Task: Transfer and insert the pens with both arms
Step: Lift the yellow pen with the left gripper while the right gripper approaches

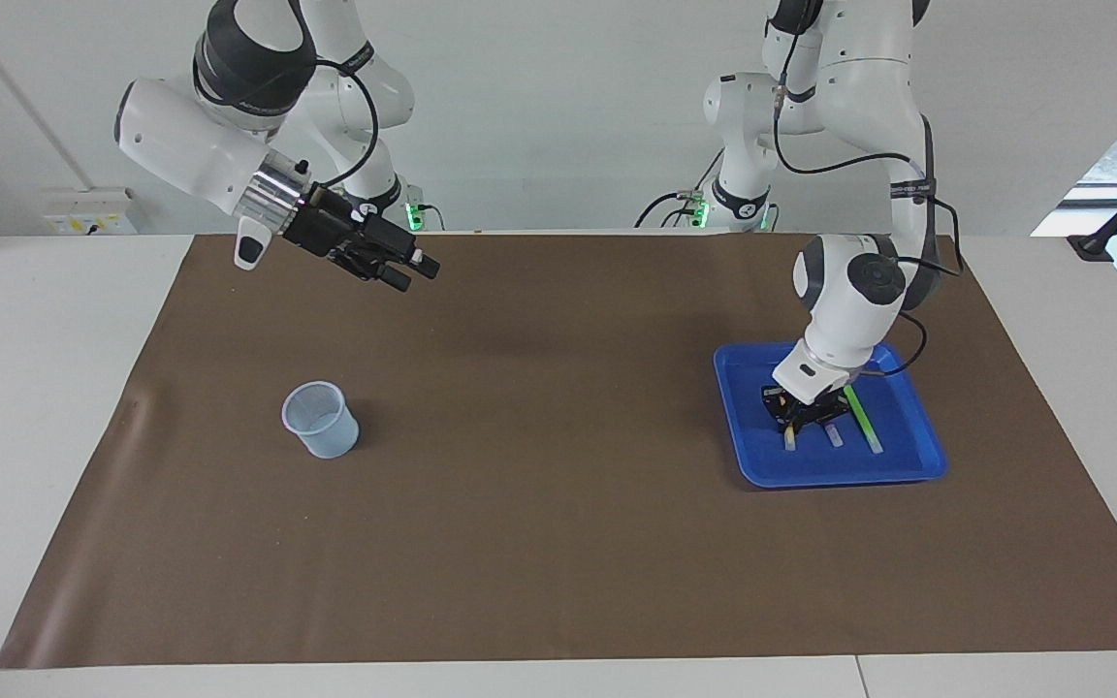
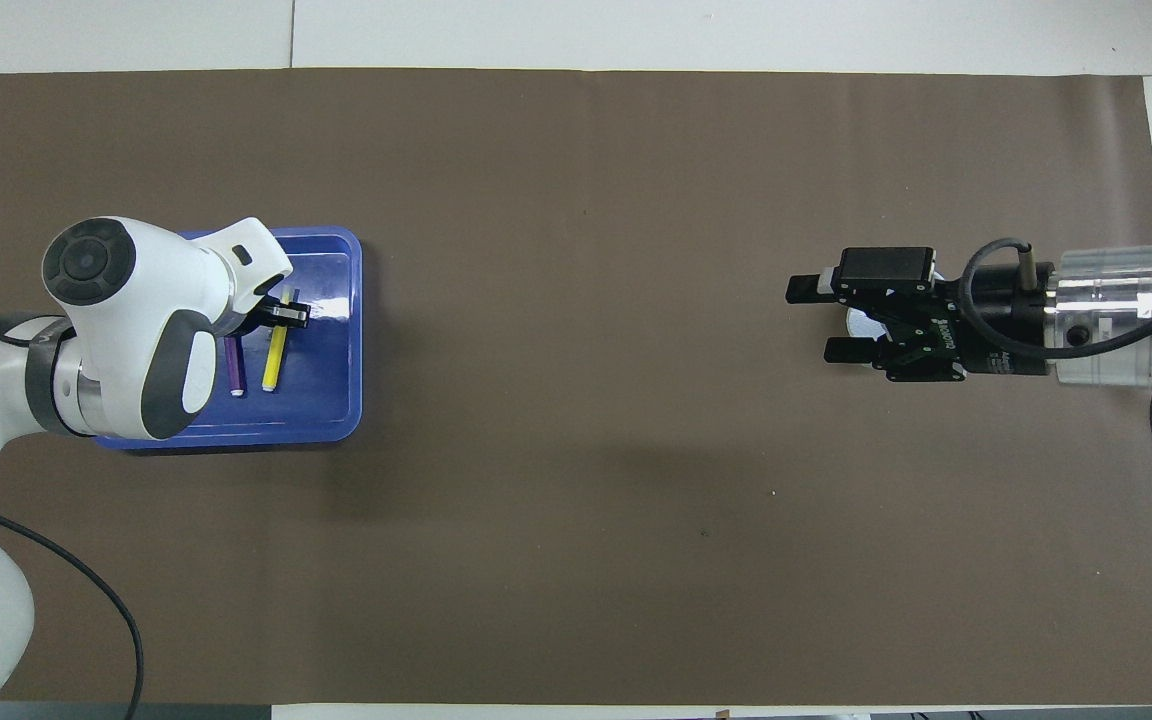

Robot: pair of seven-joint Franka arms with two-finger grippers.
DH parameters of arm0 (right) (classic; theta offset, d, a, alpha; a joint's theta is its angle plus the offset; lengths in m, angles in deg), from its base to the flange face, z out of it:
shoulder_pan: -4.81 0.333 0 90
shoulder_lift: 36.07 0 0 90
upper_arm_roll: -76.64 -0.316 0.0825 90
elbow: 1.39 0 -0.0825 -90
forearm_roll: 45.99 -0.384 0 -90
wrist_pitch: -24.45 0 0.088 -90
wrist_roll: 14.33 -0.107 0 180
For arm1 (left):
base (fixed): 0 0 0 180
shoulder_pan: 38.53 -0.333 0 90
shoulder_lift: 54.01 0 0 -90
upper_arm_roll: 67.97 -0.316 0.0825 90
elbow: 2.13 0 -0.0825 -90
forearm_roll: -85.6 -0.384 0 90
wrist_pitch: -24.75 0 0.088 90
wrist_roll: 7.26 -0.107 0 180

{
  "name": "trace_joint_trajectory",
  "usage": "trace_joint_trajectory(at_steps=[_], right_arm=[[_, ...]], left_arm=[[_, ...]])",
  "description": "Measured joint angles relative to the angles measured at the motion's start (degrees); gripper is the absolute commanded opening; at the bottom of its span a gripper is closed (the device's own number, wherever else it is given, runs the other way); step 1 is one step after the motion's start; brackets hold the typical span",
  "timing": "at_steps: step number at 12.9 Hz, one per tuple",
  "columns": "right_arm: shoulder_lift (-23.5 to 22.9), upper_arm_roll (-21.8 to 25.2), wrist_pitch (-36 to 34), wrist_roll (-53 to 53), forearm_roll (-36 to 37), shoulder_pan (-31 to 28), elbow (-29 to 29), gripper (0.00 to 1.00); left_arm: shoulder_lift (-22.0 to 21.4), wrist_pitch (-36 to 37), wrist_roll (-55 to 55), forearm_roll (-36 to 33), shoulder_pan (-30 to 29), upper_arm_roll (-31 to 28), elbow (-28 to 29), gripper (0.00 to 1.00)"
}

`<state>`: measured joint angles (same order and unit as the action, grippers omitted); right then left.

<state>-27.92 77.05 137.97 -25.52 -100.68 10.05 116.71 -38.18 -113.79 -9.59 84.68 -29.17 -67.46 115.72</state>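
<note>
1. Left claw (image 1: 795, 419): black two-finger claw, lowered into the blue tray, closed on the upper part of the yellow pen.
2. Yellow pen (image 2: 274, 361): slim yellow stick with a pale whitish end, slightly tilted in the tray, gripped by the left claw.
3. Purple pen (image 2: 234, 364): slim purple stick with a whitish tip, lying in the tray just beside the yellow pen, partly covered by the left arm.
4. Light green pen (image 1: 864, 424): slim green stick, lying in the tray beside the purple pen.
5. Blue tray (image 1: 908, 463): shallow rectangular plastic tray at the left arm's end of the table.
6. Right claw (image 1: 413, 272): black claw, fingers apart and empty, raised over the brown mat.
7. Cup (image 1: 321, 419): pale translucent plastic cup, upright on the mat toward the right arm's end.
8. Brown mat (image 1: 539, 543): covers the white table.
</note>
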Motion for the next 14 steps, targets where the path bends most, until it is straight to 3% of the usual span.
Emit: trace_joint_trajectory(at_steps=[6,10,14], right_arm=[[0.12,-0.09,2.46,-2.05,-1.68,1.98,0.53,1.00],[0.15,-0.11,5.13,-2.08,-1.97,3.38,0.82,1.00],[0.00,-0.19,11.49,1.16,-12.06,5.61,4.91,1.00]], left_arm=[[-1.99,11.69,15.35,0.65,1.57,0.58,-10.12,0.00],[-3.57,18.53,31.64,8.78,5.34,0.81,-16.67,0.00],[-3.58,17.33,54.28,14.63,11.63,0.99,-19.18,0.00]])
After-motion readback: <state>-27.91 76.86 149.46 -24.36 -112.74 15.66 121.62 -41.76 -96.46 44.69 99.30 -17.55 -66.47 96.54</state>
